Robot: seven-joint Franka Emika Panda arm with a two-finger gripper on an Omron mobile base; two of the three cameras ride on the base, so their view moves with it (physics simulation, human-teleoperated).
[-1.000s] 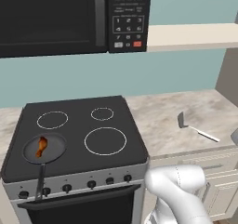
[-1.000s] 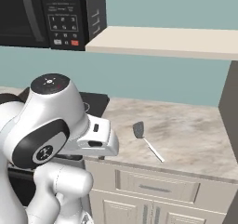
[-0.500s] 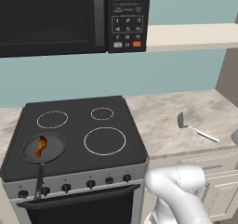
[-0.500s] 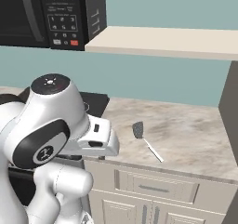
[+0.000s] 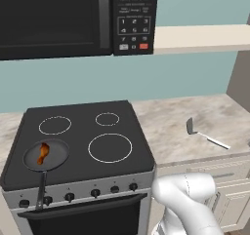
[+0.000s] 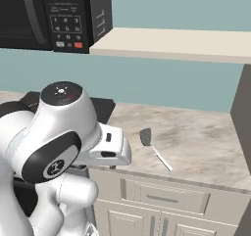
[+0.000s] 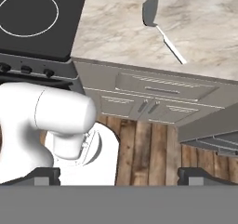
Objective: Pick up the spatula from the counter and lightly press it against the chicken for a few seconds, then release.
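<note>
**Left base view:** the whole frame has slid slightly left versus a second ago. That is the base creeping right; nothing on the counter has moved. The spatula [image 5: 195, 129] lies flat on the counter [image 5: 166, 131] right of the stove [image 5: 73, 131], handle angled toward the front edge. The chicken [image 5: 43, 153] sits in the pan [image 5: 57, 153] at front-left, well apart from the spatula.

**Right base view:** same small drift. The arm is folded low at the counter front. The shelf [image 6: 171, 41] caps the height and the tall panel [image 6: 241, 132] closes the right side. There is bare counter all around the spatula.

**Hand view:** the gripper [image 7: 120, 175] has its jaws spread wide with nothing between them. It faces the cabinet fronts and floor.

My read: this is still the approach, and the pick hasn't started.
</note>
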